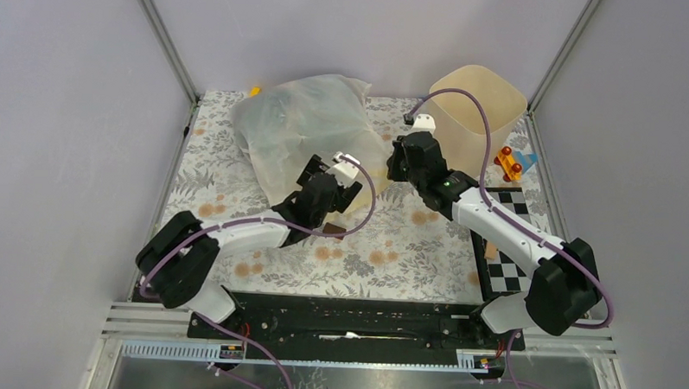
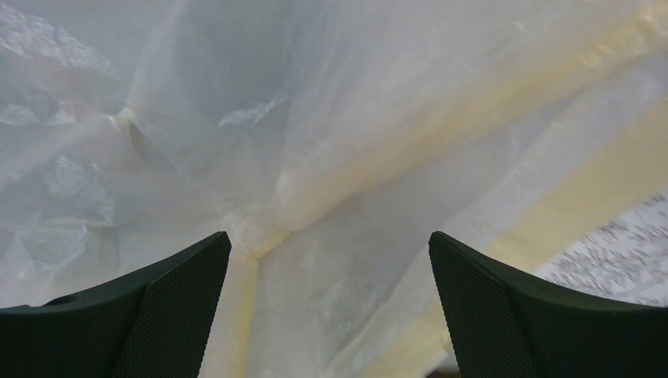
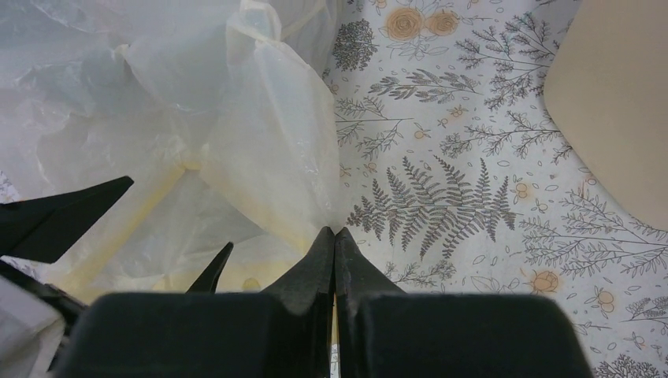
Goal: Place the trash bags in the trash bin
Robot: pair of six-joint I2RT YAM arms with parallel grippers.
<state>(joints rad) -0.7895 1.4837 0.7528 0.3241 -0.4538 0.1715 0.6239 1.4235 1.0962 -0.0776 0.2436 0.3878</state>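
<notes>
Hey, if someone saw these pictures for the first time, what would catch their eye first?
The big whitish translucent bag, puffed up at the rear left of the floral table, with the open left gripper facing it. Next, the cream bin at the rear right, and the shut right gripper at the bag's yellowish edge.

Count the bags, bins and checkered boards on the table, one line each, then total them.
Bags: 1, the whitish bag; a darker shade inside it cannot be identified.
Bins: 1, the beige bin.
Checkered boards: 1, the board, partly under the right arm.
Total: 3.
</notes>
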